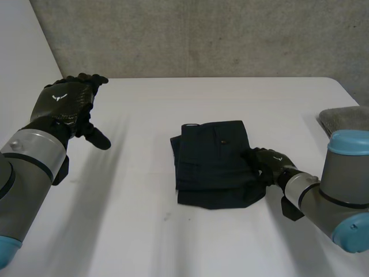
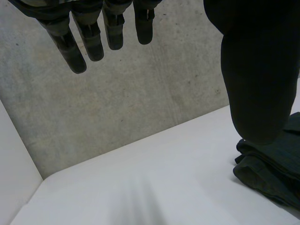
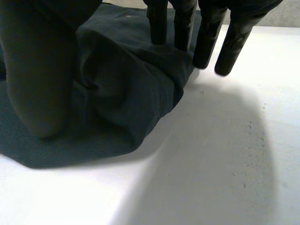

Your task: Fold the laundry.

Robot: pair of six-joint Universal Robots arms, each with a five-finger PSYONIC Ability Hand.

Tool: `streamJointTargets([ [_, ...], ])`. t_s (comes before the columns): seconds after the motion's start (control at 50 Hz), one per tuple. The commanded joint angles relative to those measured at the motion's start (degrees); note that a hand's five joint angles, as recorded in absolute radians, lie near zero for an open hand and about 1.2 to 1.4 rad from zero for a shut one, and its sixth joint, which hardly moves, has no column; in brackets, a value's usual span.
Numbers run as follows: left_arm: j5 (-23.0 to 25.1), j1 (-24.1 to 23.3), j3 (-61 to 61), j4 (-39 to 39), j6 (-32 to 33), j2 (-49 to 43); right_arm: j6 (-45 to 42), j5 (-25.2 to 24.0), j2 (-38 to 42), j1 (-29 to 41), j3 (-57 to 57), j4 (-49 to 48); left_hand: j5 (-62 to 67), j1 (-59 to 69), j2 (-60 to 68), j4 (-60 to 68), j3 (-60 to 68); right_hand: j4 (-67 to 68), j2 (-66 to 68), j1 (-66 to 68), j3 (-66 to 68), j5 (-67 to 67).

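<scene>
A dark navy folded garment [image 1: 213, 164] lies in the middle of the white table [image 1: 132, 225], with a button showing on its top layer. My right hand [image 1: 267, 164] rests at the garment's right edge, near its front corner. In the right wrist view its fingers [image 3: 206, 42] reach out straight over the thick folded edge of the garment [image 3: 122, 98], and its thumb lies on the cloth. My left hand [image 1: 63, 104] hangs raised above the table's left side, well apart from the garment, with its fingers [image 2: 93, 42] straight. A corner of the garment [image 2: 269, 166] sits beyond its thumb.
A grey folded cloth [image 1: 346, 118] lies at the table's right edge, behind my right arm. A concrete wall [image 1: 202, 34] stands behind the table. Bare table surface stretches to the left and in front of the garment.
</scene>
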Motion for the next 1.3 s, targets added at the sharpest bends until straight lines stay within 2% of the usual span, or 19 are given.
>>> streamJointTargets([
  [0.02, 0.00, -0.01, -0.08, 0.00, 0.00, 0.01, -0.52, 0.27, 1.85, 0.49, -1.32, -1.20, -2.66, -0.44, -1.58, -1.52, -2.00, 19.31, 18.68, 22.18, 18.93, 19.00],
  [0.1, 0.00, 0.08, -0.08, 0.00, 0.00, 0.01, -0.61, 0.45, 2.20, 0.75, -1.85, -2.34, -2.66, -0.44, -1.58, -1.52, -2.00, 44.84, 44.21, 47.70, 44.46, 44.52],
  [0.26, 0.00, 0.08, -0.17, 0.43, 0.00, 0.01, -2.44, 0.71, 3.43, 2.16, -3.78, -3.48, -2.66, -0.44, -1.58, -1.52, -2.00, 62.83, 62.20, 65.70, 62.45, 62.52],
  [0.64, 0.00, 0.26, -0.17, 0.61, 0.00, 0.10, -14.58, 0.98, 2.91, 4.71, -7.30, -3.57, -2.66, -0.44, -1.58, -1.52, -2.00, 62.86, 62.22, 65.72, 62.48, 62.54],
  [0.8, 0.00, 0.35, -0.26, 0.70, 0.00, 0.10, -23.80, 0.80, 2.73, 4.36, -13.97, -3.75, -2.66, -0.44, -1.58, -1.52, -2.00, 62.86, 62.22, 65.72, 62.48, 62.54],
  [0.9, -0.09, 0.43, -0.26, 0.87, 0.00, 0.01, -25.31, -0.08, 0.80, 3.48, -19.60, -3.66, -2.66, -0.44, -1.58, -1.52, -2.00, 62.86, 62.22, 65.72, 62.48, 62.54],
  [0.94, -0.09, 0.52, -0.26, 0.87, 0.00, 0.10, -25.22, -0.25, -0.34, 1.82, -21.70, -3.66, -2.66, -0.44, -1.58, -1.52, -2.00, 62.86, 62.22, 65.72, 62.48, 62.54],
  [1.02, -0.09, 0.61, -0.35, 1.05, 0.00, 0.01, -25.04, -0.87, -2.54, -6.00, -26.63, -3.31, -2.66, -0.44, -1.58, -1.52, -2.00, 62.86, 62.22, 65.72, 62.48, 62.54],
  [1.08, -0.17, 0.61, -0.44, 1.49, 0.00, -0.34, -24.87, -3.06, -2.90, -11.98, -30.85, -3.13, -2.66, -0.44, -1.58, -1.52, -2.00, 62.86, 62.22, 65.72, 62.48, 62.54],
  [1.24, -0.17, 0.52, -0.87, 1.58, 0.00, -0.87, -22.41, -7.28, 4.47, -28.40, -37.79, -2.17, -2.66, -0.44, -1.58, -1.52, -2.00, 62.86, 62.22, 65.72, 62.48, 62.54],
  [1.3, -0.17, 0.43, -1.14, 1.58, -0.09, -0.87, -22.32, -8.34, 7.47, -31.66, -38.76, -1.64, -2.66, -0.44, -1.58, -1.52, -2.00, 62.86, 62.22, 65.72, 62.48, 62.54],
])
